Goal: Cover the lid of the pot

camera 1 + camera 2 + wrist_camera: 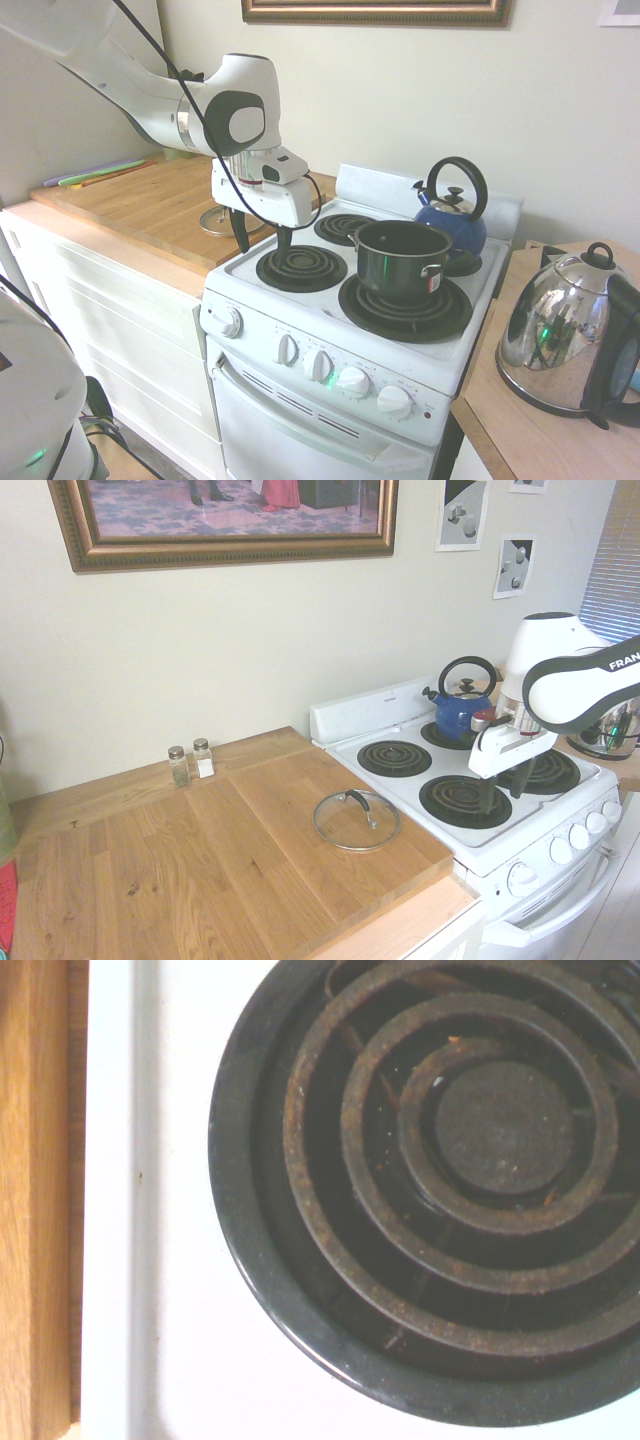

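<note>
First exterior view is showing a white electric stove (480, 330) with four coil burners, standing between a wooden desk (140, 215) and a second wooden surface. The white arm is reaching in from the left, its gripper (262, 236) pointing straight down and hanging above the front-left burner (301, 268), near the desk edge. Its fingers (240, 232) are standing apart, holding nothing. The dark pot (402, 262) is sitting uncovered on the front-right burner, with a blue kettle (452, 216) just behind it. A chrome electric kettle (565, 335) is resting on the surface to the right. In the second exterior view, the glass lid (356, 820) is lying flat on the desk, knob up, near the stove's edge, well apart from the pot. Two small shakers (191, 763) are standing by the wall. The wrist view is looking down on a rusty coil burner.
</note>
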You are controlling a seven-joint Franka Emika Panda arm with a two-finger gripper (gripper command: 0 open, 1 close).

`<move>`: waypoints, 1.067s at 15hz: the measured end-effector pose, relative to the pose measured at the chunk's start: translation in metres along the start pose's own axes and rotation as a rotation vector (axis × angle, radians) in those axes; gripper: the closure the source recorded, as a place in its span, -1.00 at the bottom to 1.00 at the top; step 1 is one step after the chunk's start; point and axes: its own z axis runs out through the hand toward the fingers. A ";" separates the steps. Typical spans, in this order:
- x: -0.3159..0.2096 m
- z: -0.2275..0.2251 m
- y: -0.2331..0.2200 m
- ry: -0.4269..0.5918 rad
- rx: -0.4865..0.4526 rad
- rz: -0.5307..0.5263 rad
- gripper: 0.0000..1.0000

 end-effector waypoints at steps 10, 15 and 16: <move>-0.052 -0.113 -0.096 0.041 0.042 -0.037 -1.00; -0.084 -0.084 -0.172 0.004 0.016 -0.031 -1.00; -0.087 -0.075 -0.183 0.000 0.013 -0.031 -1.00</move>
